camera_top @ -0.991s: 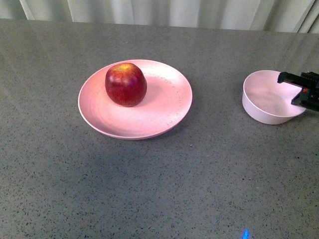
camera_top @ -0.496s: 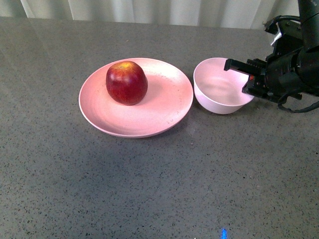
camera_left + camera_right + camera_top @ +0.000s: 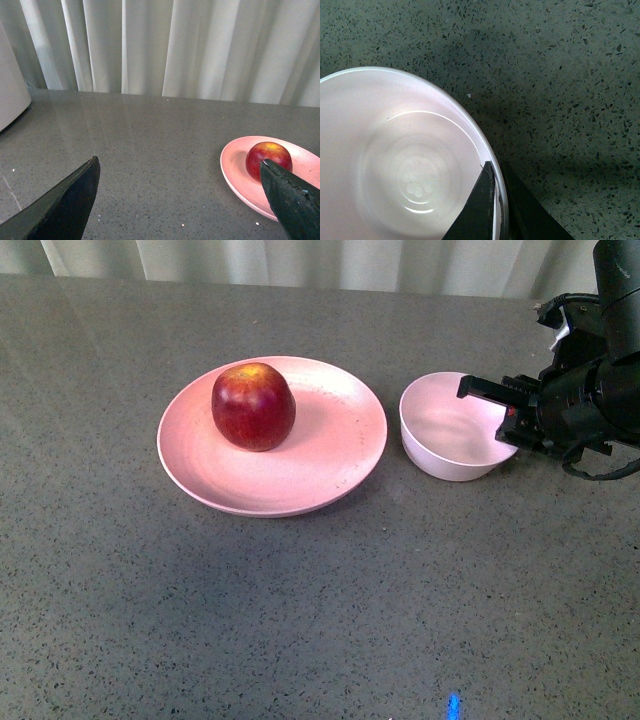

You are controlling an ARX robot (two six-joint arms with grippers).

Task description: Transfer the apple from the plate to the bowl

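Observation:
The dark-red apple sits on the wide pink plate left of centre in the front view. The small pale pink bowl stands just right of the plate, empty. My right gripper is shut on the bowl's right rim, one finger inside and one outside. In the right wrist view the bowl fills the frame's left and the fingers pinch its rim. My left gripper is open and empty over bare table; its view shows the apple and plate.
The table is a grey speckled stone top. Pale curtains hang behind the far edge. A white rounded object stands at the edge of the left wrist view.
My right gripper has carried the bowl from the far right in to beside the plate, then shifted it slightly right and lower. The apple and plate have not moved.

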